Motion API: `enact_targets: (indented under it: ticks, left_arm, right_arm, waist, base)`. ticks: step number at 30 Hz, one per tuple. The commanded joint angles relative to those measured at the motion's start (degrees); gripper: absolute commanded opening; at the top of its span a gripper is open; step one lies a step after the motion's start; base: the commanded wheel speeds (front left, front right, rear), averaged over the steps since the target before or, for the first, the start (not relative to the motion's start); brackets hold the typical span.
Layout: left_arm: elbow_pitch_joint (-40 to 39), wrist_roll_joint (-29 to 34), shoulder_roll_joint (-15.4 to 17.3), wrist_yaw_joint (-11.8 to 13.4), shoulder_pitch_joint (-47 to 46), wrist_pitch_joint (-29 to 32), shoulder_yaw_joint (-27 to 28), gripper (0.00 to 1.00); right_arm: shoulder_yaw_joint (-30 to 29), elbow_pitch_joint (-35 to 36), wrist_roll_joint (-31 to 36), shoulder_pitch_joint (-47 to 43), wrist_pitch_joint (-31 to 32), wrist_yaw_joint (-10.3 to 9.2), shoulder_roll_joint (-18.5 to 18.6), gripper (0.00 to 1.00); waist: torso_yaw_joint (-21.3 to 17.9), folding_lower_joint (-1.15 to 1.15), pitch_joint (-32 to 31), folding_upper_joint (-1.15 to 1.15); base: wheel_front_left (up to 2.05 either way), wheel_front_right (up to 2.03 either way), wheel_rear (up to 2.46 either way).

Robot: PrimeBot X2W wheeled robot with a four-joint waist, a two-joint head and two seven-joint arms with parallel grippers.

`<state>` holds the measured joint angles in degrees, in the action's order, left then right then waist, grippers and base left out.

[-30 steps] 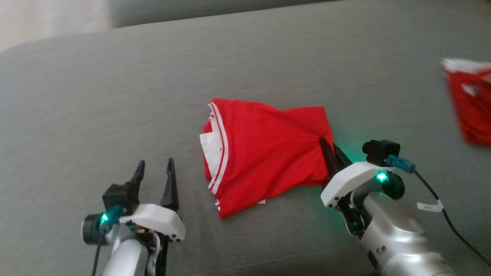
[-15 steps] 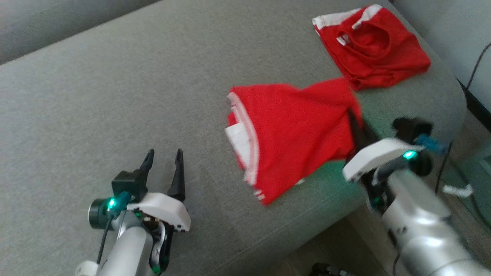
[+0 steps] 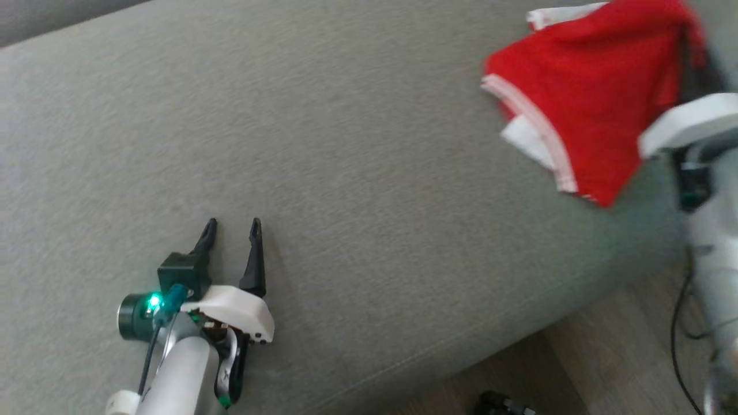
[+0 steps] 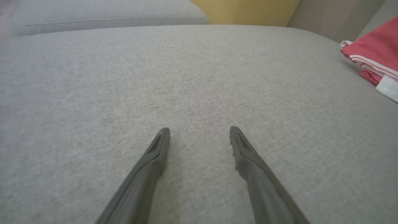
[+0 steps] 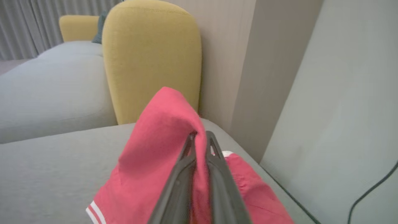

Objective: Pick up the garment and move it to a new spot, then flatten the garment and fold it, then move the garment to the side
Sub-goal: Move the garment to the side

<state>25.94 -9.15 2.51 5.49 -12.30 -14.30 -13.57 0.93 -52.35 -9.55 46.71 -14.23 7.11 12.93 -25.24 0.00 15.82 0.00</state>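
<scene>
Plainly the garment (image 3: 582, 104) is soft, light stuff: a thin red cloth that sags into a peak wherever it is pinched and trails in loose folds below, so I judge it will slump, bunch and swing rather than hold any shape, and a single pinch will carry it but never spread it. It sits at the far right end of the grey sofa seat (image 3: 346, 150), close to the edge above the floor (image 3: 605, 363). One part is drawn up into a tent, while the striped trim (image 3: 542, 132) and a white patch (image 3: 522, 138) hang on the robot's left side. From the left wrist view its lower folds appear to rest on the seat. For flattening, the better holds would be two well-separated points along a hemmed or trimmed edge, where the cloth is doubled and less likely to slip. The right tool (image 5: 200, 135) is clenched almost fully, its two dark fingers (image 5: 183, 174) pressed together on a fold of the red cloth just below the peak. The left tool (image 3: 232, 222) is spread wide and grips nothing, its tips low over bare seat, well apart from the garment.
</scene>
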Motion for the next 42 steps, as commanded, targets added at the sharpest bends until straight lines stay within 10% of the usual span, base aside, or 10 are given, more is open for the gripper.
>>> enact_targets:
  ticks: [1, 4, 5, 7, 14, 23, 42]
  left_arm:
    - [-2.11, 0.51, 0.37, -0.03, -1.9, -0.7, 1.98, 1.0]
    - [-2.72, 0.54, 0.37, -0.12, -1.86, -0.7, 2.26, 1.0]
    - [-2.78, 0.55, 0.37, -0.05, -1.78, -0.7, 2.33, 1.0]
    - [-2.85, 0.54, 0.37, -0.04, -1.59, -0.7, 2.45, 1.0]
    - [-3.07, 0.1, 0.37, 0.24, -1.13, -0.7, 2.87, 1.0]
    - [-4.75, -0.51, 0.37, 2.07, 0.2, -0.7, 4.17, 1.0]
    - [-8.72, -0.02, 0.37, 5.49, 7.0, -0.7, 8.34, 1.0]
  right_arm:
    - [-3.81, 1.0, 4.38, 1.72, -0.76, 0.37, 1.83, 0.0]
    - [-13.63, 2.89, 14.72, 1.96, -0.76, 0.37, 3.22, 0.0]
    - [-15.66, 3.75, 17.14, 1.8, -0.76, 0.37, 3.04, 0.23]
    - [-19.31, 6.02, 21.29, 1.26, -0.76, 0.37, 2.24, 1.0]
    - [-22.16, 10.16, 26.2, -1.02, -0.76, 0.37, -2.48, 1.0]
    - [-10.46, 18.28, 17.0, -7.43, -0.76, 0.37, -8.88, 1.0]
    - [1.79, 21.87, 4.09, -28.31, -0.76, 0.37, -10.04, 1.0]
  waist:
    - [2.38, 0.0, 1.27, 0.0]
    - [3.8, 0.0, 1.74, 0.0]
    - [3.95, 0.0, 1.74, 0.0]
    - [4.25, 0.0, 1.63, 0.0]
    - [5.18, 0.0, 0.45, 0.0]
    - [9.73, 0.0, -2.46, 0.0]
    - [25.21, 0.0, -10.76, 0.0]
  base:
    - [0.0, 0.0, 0.0]
    - [0.0, 0.0, 0.0]
    - [0.0, 0.0, 0.0]
    - [0.0, 0.0, 0.0]
    - [0.0, 0.0, 0.0]
    - [0.0, 0.0, 0.0]
    - [0.0, 0.0, 0.0]
